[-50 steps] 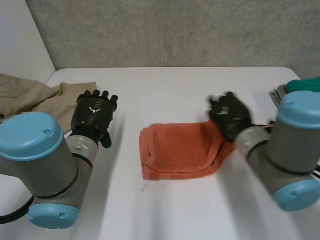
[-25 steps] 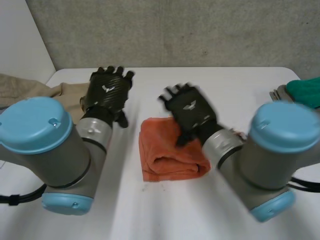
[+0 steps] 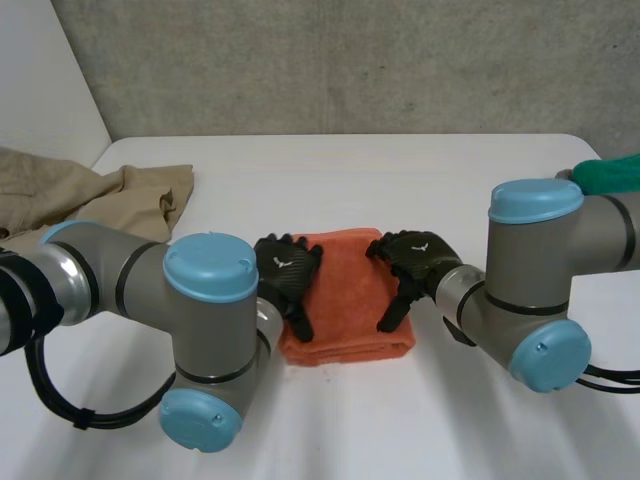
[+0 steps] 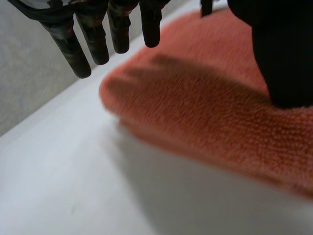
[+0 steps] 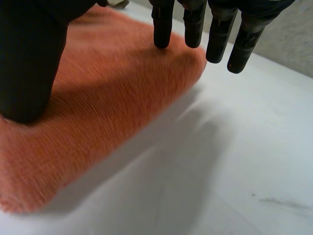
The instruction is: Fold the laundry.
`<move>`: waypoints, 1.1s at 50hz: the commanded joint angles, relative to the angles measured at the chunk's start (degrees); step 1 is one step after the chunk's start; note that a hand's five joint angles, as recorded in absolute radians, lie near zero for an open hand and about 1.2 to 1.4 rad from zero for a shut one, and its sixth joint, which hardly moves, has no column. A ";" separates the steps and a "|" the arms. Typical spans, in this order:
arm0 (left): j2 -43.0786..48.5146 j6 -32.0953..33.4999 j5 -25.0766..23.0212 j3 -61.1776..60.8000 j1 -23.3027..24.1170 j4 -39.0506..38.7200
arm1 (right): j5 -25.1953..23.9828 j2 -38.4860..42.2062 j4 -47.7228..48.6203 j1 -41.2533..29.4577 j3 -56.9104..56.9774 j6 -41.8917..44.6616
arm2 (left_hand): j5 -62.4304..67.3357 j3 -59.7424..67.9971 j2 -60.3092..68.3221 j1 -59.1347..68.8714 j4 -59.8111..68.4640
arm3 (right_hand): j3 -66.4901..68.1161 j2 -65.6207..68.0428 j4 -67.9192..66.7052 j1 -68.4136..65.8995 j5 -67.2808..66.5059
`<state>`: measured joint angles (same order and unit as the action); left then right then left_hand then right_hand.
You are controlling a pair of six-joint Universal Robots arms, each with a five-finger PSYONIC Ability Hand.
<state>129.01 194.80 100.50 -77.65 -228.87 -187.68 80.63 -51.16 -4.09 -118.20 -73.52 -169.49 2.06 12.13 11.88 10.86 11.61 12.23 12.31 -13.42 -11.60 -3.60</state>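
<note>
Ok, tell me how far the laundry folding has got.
Done: the towel lies folded into a thick pad on the table. In hand: the left hand and right hand rest on its two sides, fingers straight and thumbs on top, seemingly pressing it flat. Left: the beige garment beside the left arm lies crumpled. A green cloth sits by the right arm, and I cannot tell its state.

We log a robot lab setting, bare grey concrete wall (image 3: 350,60) behind, plain white table (image 3: 400,180), grey left arm (image 3: 120,280) and right arm (image 3: 560,250) with light-blue caps, beige garment (image 3: 100,195) heaped at one far corner, green item (image 3: 612,172), possibly cloth, at the other.
</note>
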 commanded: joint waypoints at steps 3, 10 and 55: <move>0.55 2.78 1.63 -0.93 -1.67 1.71 | 0.41 3.08 -0.65 -0.46 2.15 8.73 | -0.17 -0.23 0.02 1.04 0.29 | -2.23 -2.31 3.42 1.60 3.60; -1.64 2.69 0.22 0.12 -1.05 1.53 | 0.32 -3.31 -0.04 -0.28 0.67 8.56 | -0.67 -0.73 -0.49 0.54 -0.22 | -2.23 -2.31 3.42 1.60 3.60; -24.50 -0.12 -30.98 -0.14 -6.94 15.94 | 3.48 -0.96 36.17 -8.54 -21.49 13.83 | -0.17 -0.23 0.02 1.04 0.29 | 2.71 2.64 -1.52 -3.35 -1.34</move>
<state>104.54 194.79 69.51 -77.78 -235.89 -171.73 84.06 -52.98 30.90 -126.80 -96.95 -156.19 2.06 12.13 11.87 10.86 11.61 12.24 12.31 -13.42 -10.95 -3.27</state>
